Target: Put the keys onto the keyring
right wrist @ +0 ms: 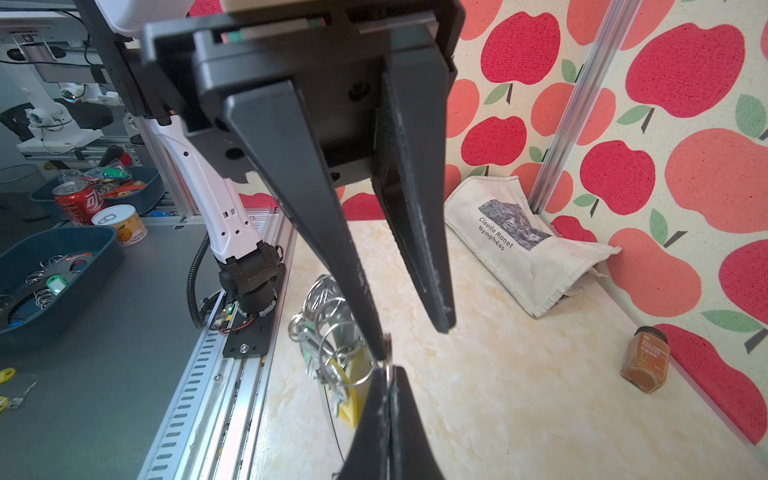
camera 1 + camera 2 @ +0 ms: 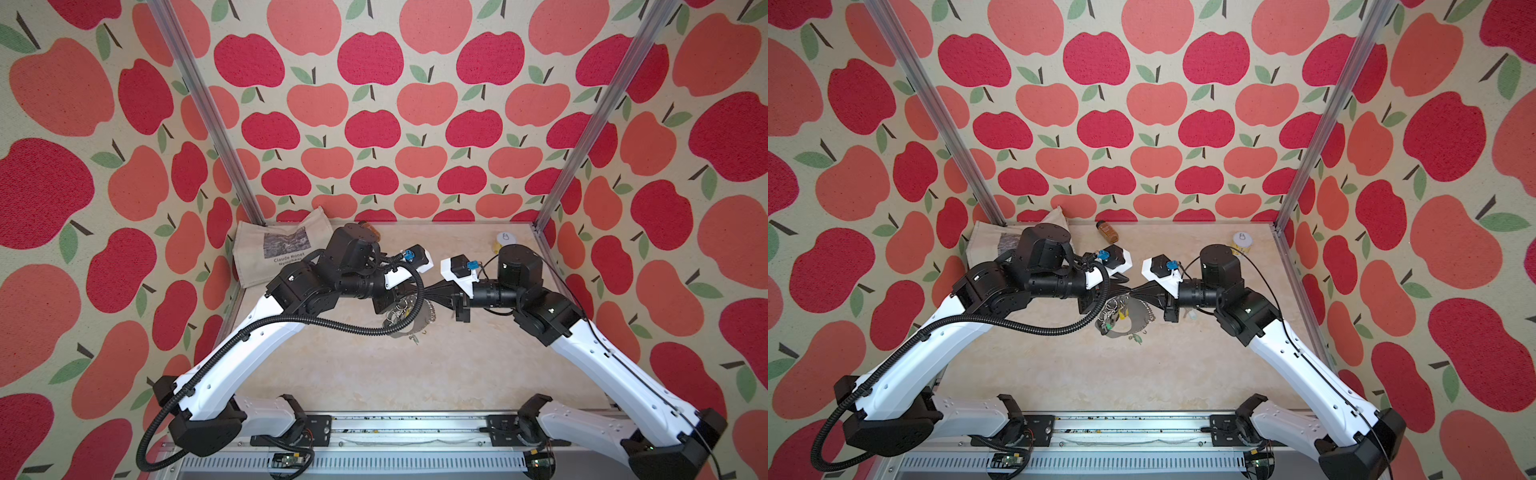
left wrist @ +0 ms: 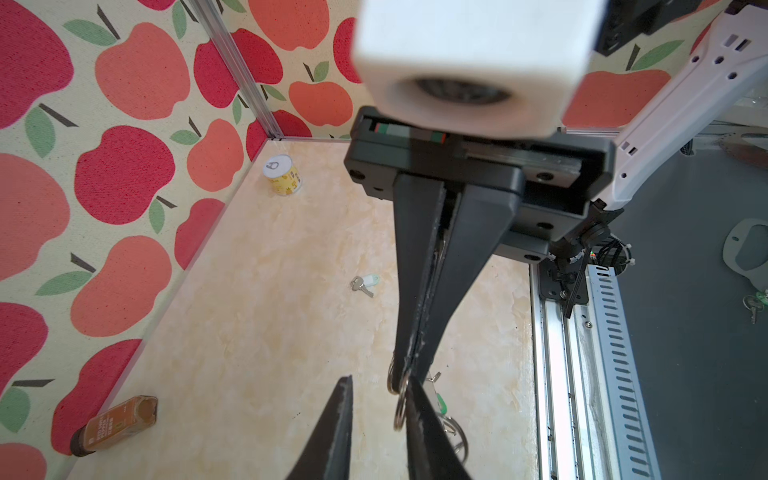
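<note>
The keyring (image 2: 409, 322), a grey plate edged with silver split rings (image 1: 328, 316) carrying green and yellow tags, hangs high above the table centre. My right gripper (image 1: 388, 372) is shut on one split ring at its tips and holds the keyring up. My left gripper (image 3: 379, 380) faces it tip to tip, open. One of its fingertips (image 3: 412, 386) rests against the pinched ring, and nothing lies between its fingers. In a top view the two grippers meet over the keyring (image 2: 1121, 322). The keys (image 3: 365, 283), a small silver key on a pale tag, lie flat on the table under the right arm.
A canvas tote bag (image 2: 282, 253) lies at the back left. A brown spice jar (image 2: 1108, 232) stands at the back wall and a small yellow can (image 2: 1242, 242) at the back right. Blue bins (image 1: 45, 266) and cans sit beyond the metal front rail (image 1: 195, 399).
</note>
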`<state>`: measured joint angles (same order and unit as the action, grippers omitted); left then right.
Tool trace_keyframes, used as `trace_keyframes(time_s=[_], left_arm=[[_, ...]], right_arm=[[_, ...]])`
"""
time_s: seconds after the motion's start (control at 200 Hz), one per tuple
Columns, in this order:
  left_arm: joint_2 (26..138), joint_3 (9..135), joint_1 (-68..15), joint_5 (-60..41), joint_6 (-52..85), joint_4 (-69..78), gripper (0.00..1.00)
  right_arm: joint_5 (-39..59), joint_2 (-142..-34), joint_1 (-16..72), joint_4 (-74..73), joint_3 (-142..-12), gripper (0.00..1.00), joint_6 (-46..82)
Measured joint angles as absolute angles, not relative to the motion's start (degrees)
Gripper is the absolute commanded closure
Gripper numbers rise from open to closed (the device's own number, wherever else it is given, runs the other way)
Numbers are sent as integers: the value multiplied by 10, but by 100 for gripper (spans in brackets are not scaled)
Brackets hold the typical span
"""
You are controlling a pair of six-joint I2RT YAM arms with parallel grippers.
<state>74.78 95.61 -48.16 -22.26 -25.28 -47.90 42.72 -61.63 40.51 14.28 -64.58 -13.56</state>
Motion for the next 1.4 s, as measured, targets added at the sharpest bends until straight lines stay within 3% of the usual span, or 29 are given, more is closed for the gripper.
trace_keyframes(time_s=[0.495,0.876,0.981,1.096,1.116,1.196,1.246,1.301,1.401], left_arm=[[752,971,-491,-229,-257,-518,76],[762,971,-494,-227,-257,-519,91],[762,971,-495,-227,-261,-521,100],[762,972,-497,-224,-266,-523,100],[762,972,-497,-223,-267,-523,100],[762,974,-500,-217,-267,-525,100],[762,974,-503,-206,-267,-526,100],[762,974,-511,-176,-270,-525,100],[758,961,-535,-101,-285,-502,100]], right_arm=[[414,-613,409,149,-647,100,-148],[417,-613,410,152,-647,100,-148],[417,-613,410,153,-647,100,-148],[416,-612,410,156,-647,100,-150],[416,-612,410,156,-647,94,-150],[405,-610,411,157,-647,52,-153],[387,-606,411,158,-647,34,-157],[360,-598,410,158,-647,26,-161],[321,-577,398,151,-640,24,-164]])
